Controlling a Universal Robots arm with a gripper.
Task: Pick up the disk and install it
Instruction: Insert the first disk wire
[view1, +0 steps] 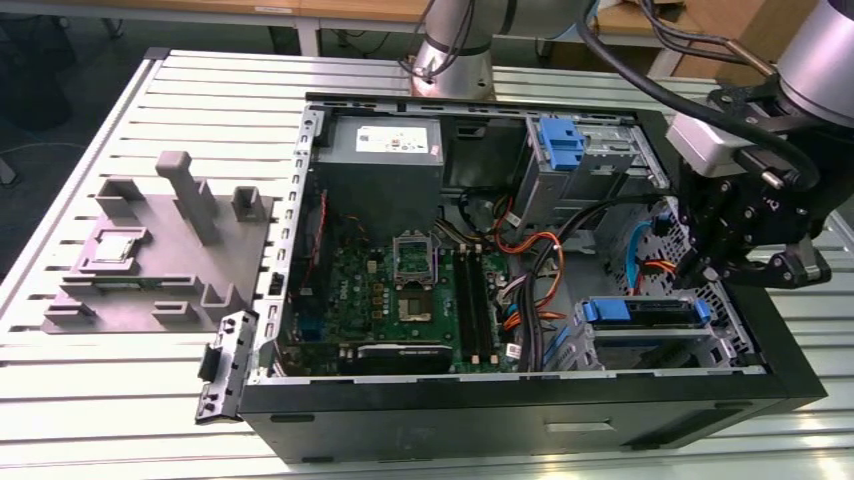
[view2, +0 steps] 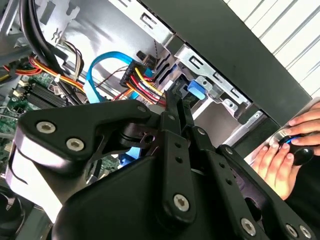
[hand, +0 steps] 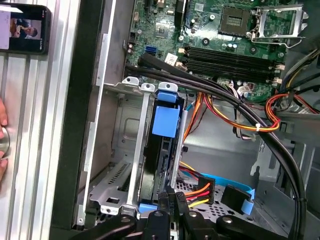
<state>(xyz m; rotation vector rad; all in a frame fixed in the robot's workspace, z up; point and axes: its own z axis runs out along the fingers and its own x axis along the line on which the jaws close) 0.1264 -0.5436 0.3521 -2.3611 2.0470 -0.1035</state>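
Note:
The disk (view1: 641, 312), dark-bodied with a bright blue carrier frame, sits in the drive cage at the case's near corner on the exterior view's right. In the first wrist view the disk (hand: 164, 122) stands on edge between the cage's metal rails, its blue tab showing. My gripper (view1: 727, 268) hangs over the case wall beside that cage. In both wrist views the gripper (hand: 171, 199) (view2: 175, 94) has its two thin fingers drawn together, tips at the disk's cabled end next to a blue corner of the carrier (view2: 195, 90). Something thin is between the fingers.
The open computer case (view1: 534, 400) lies on a slotted table. Inside are a motherboard (view1: 400, 290), a grey power supply (view1: 380, 145), a blue bracket (view1: 561, 140) in the upper bay and loose orange and blue cables (view1: 534, 260). A grey fixture (view1: 147, 250) stands left. A hand (view2: 287, 150) rests outside the case.

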